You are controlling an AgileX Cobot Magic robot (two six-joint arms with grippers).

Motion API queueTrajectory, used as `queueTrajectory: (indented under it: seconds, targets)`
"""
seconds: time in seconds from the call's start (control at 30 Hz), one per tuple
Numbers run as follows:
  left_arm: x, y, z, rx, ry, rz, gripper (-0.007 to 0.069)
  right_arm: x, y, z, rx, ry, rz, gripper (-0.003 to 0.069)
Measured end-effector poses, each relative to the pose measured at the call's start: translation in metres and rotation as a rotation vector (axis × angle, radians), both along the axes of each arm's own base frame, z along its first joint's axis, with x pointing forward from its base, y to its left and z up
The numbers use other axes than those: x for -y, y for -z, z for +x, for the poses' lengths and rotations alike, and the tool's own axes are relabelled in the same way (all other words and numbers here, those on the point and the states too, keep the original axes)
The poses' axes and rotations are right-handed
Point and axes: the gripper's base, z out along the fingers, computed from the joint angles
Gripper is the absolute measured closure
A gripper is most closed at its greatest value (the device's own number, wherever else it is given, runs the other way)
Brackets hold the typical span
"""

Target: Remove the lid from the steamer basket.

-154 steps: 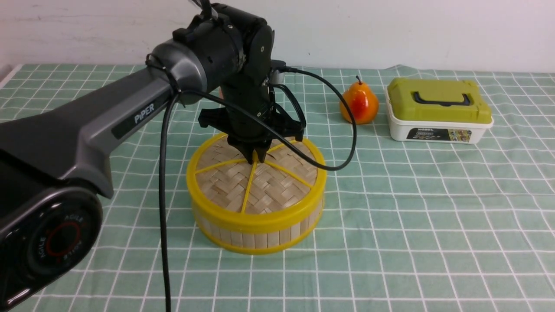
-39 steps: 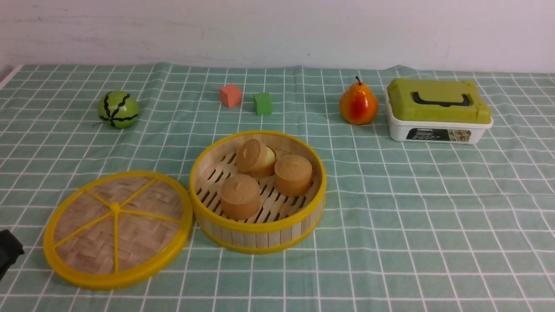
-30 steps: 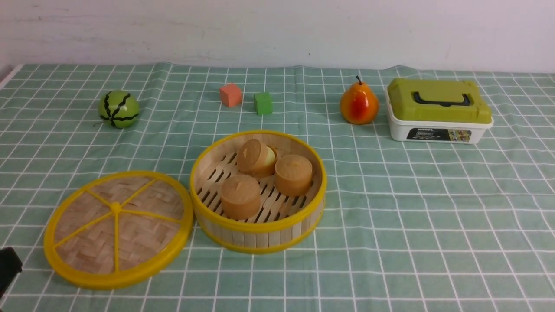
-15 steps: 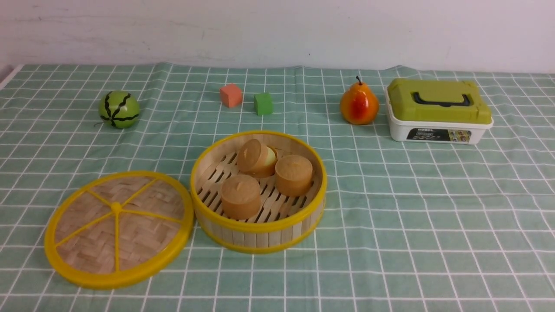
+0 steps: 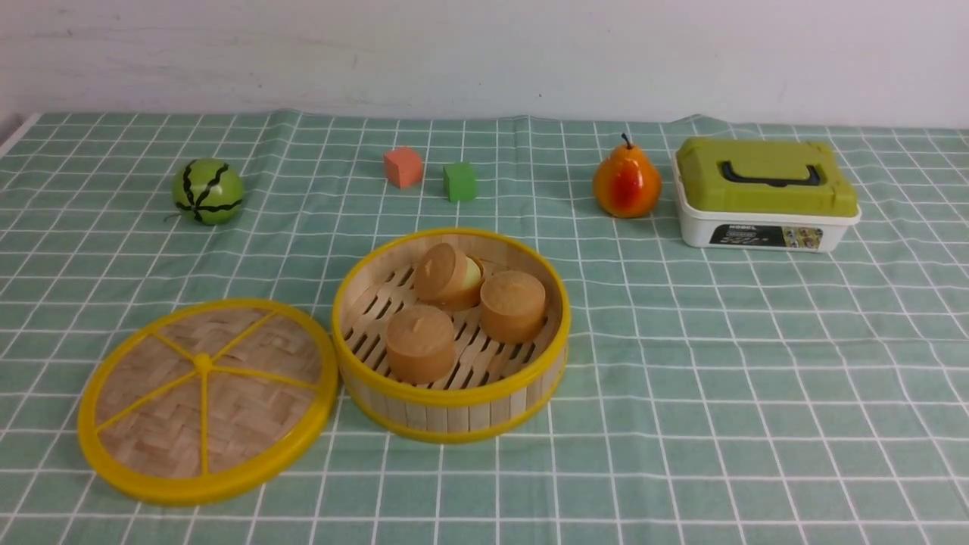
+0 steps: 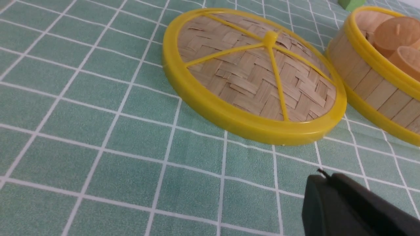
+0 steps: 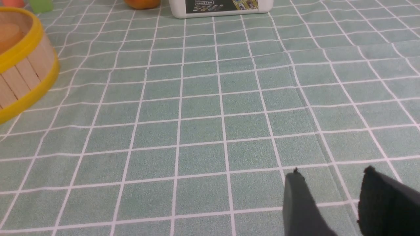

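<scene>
The lid [image 5: 206, 400], a woven bamboo disc with yellow rim and spokes, lies flat on the cloth just left of the steamer basket [image 5: 451, 390]. The basket stands uncovered with three tan round cakes [image 5: 419, 342] inside. In the left wrist view the lid [image 6: 252, 75] and the basket wall [image 6: 367, 82] show ahead of my left gripper [image 6: 323, 177], which is shut, empty and well apart from the lid. My right gripper [image 7: 332, 172] is open and empty over bare cloth, with the basket [image 7: 23, 68] far off. Neither gripper shows in the front view.
A green striped ball [image 5: 207, 191] sits at the back left. A salmon cube [image 5: 402, 166] and a green cube [image 5: 459, 181] lie behind the basket. A pear [image 5: 626, 182] and a white box with a green lid [image 5: 764, 194] stand at the back right.
The left gripper lifted the lid off the basket, set it down at the left and let go. The left arm then withdrew out of the front view.
</scene>
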Motion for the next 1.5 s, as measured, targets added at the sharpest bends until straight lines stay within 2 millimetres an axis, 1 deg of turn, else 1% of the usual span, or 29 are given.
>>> queueTrajectory:
  seconds: [0.4, 0.63, 1.5]
  targets:
    - [0.0000, 0.0000, 0.0000, 0.000, 0.001, 0.001, 0.0620, 0.0000, 0.0000, 0.0000, 0.000, 0.000, 0.000, 0.0419]
    - [0.0023, 0.0000, -0.0001, 0.000, 0.046, 0.001, 0.0612, 0.0000, 0.0000, 0.0000, 0.000, 0.000, 0.000, 0.0418]
    - [0.0023, 0.0001, -0.0002, -0.001, 0.046, 0.004, 0.0592, 0.0000, 0.0000, 0.0000, 0.000, 0.000, 0.000, 0.0418]
